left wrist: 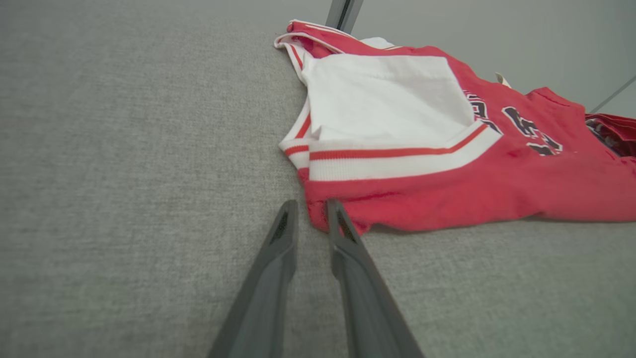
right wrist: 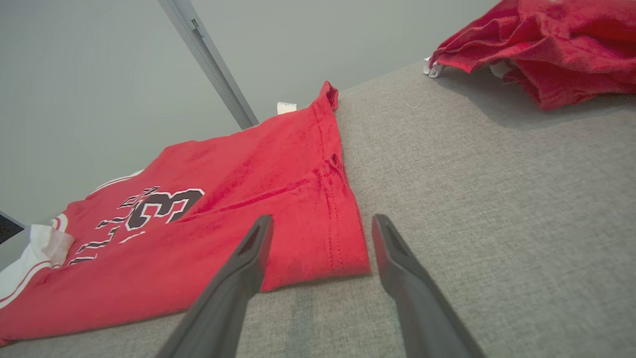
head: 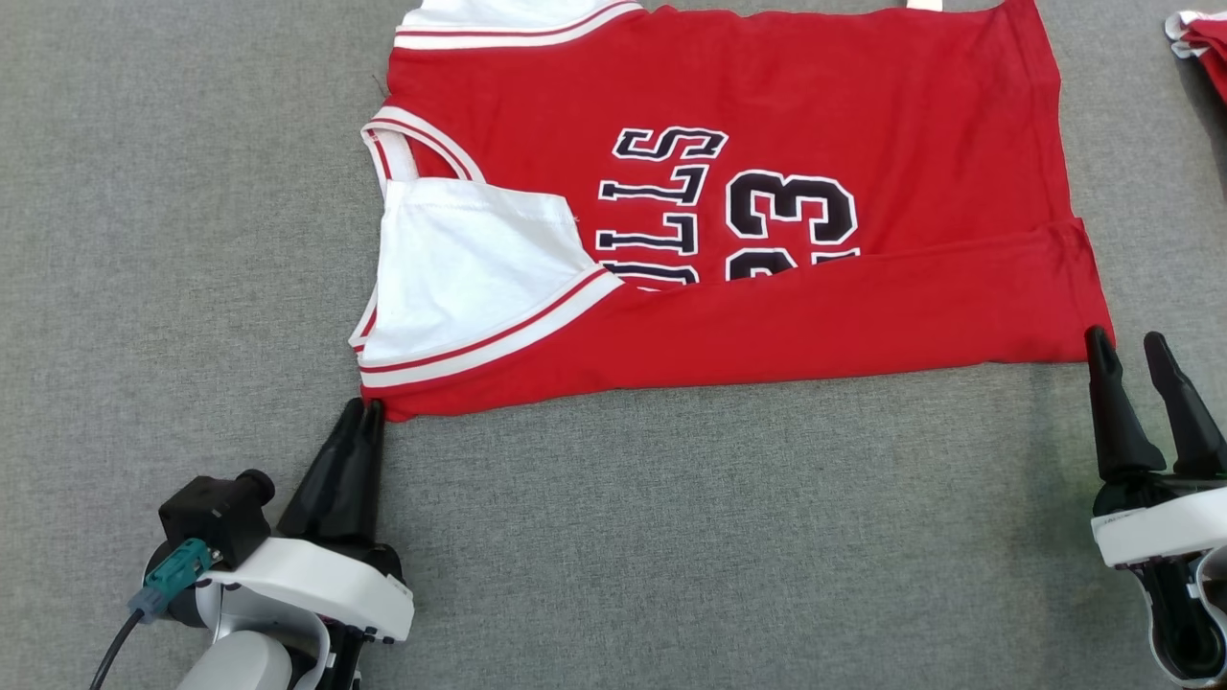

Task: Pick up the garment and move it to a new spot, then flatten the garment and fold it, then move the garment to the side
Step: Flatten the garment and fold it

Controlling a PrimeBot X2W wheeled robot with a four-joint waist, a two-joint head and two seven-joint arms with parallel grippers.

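- Your red basketball jersey [head: 863, 115] lies flat on the grey cloth surface [head: 671, 537]. Its near long edge is folded up over the lower part of the black lettering and the number 23.
- At the jersey's left end a white panel with red-striped trim [head: 451, 268] faces up.
- Your left gripper [head: 364, 407] sits on the cloth just beside the jersey's near left corner. In the left wrist view [left wrist: 312, 203] its fingers stand a narrow gap apart, with nothing pinched between them.
- Your right gripper [head: 1129, 337] is at the jersey's near right corner, fingers spread wide. Its inner fingertip [head: 1099, 337] meets the corner's edge in the head view.
- In the right wrist view [right wrist: 323, 219] the jersey's [right wrist: 278, 174] corner shows between the two fingers, and it is not gripped.
- A second red garment [head: 1203, 43] lies crumpled well apart from the jersey, beyond its far right corner.
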